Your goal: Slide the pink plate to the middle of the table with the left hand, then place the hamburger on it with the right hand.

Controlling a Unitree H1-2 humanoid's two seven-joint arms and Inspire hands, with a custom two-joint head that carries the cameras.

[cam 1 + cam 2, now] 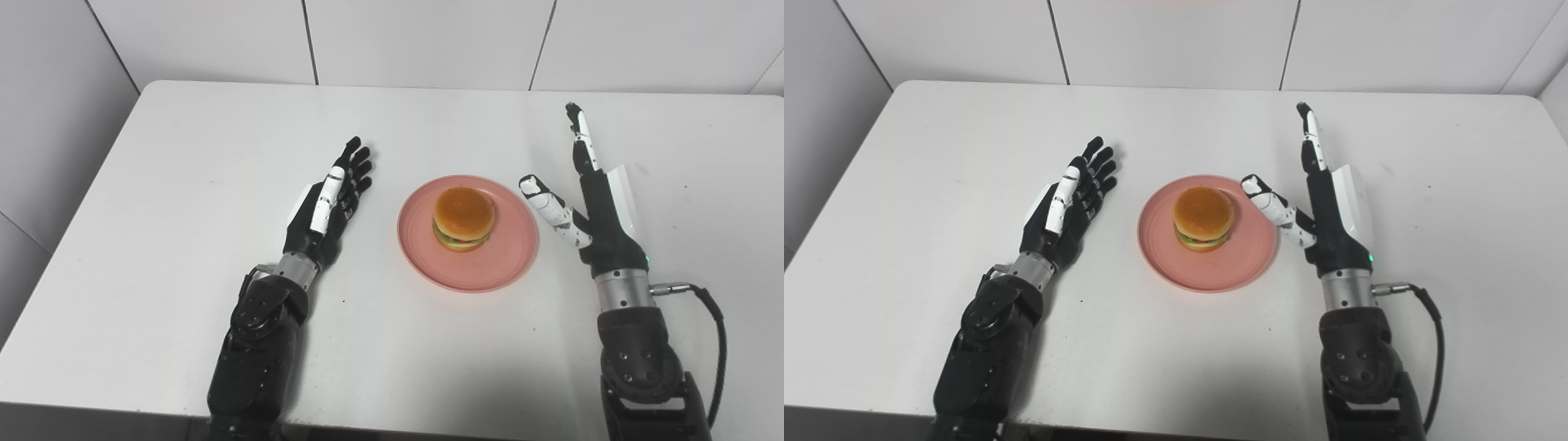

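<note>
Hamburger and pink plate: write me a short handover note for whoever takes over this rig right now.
Left robot hand: open, holding nothing, left of the plate, clear of it.
Right robot hand: open, holding nothing, fingers extended, thumb near the plate's right rim.
Round pink plate: about mid-table on the white table.
Toy hamburger with golden bun: sitting upright on the plate.
Done: plate placed, hamburger on it.
Left: apparently nothing but pulling the robot hands back.

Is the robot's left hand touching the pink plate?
Apart. In the left eye view, bare white table shows between the left hand and the pink plate.
</note>
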